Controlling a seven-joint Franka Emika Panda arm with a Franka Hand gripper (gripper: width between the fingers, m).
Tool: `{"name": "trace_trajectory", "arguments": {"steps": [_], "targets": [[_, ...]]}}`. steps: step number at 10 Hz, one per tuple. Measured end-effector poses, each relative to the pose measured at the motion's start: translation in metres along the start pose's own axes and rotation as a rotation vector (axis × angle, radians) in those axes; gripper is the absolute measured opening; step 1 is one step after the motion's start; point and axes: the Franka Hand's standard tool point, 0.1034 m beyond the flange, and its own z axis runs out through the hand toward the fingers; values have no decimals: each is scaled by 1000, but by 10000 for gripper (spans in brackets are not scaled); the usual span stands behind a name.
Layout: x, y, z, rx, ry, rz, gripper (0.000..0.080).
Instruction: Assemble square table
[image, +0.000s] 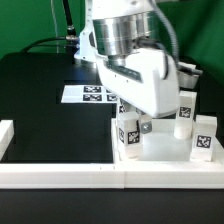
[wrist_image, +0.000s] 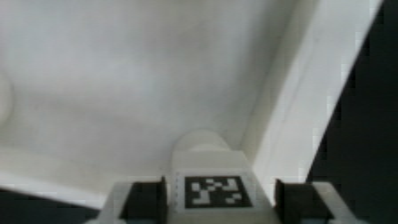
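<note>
Gripping a short white leg block (wrist_image: 215, 180) — matte, tagged — the gripper (wrist_image: 215, 197) has partly closed on it above the smooth, rimmed square tabletop (image: 160, 140) by the white border bars (image: 60, 172); its fingertips are cut off.

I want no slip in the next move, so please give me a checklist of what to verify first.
1. Leg sits between the fingers: ok.
2. Fingers press tight on the leg: cannot tell.
3. Leg's tag shows whole in the wrist view: ok.
4. Top lies under the leg, rim beside it: ok.
5. Target socket in view: cannot tell.
6. Far leg stands apart from the arm: ok.
</note>
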Motion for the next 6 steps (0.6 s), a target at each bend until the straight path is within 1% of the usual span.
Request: {"name": "trace_trajectory", "arguments": {"steps": [1, 2, 3, 5, 6], "targets": [[0, -2, 0, 30, -41, 177, 288], [0, -3, -1, 34, -46, 258, 288], [0, -3, -1, 34, -45, 262, 288], [0, -3, -2, 33, -40, 171, 290], [2, -5, -3, 40, -26, -3, 457]]}}
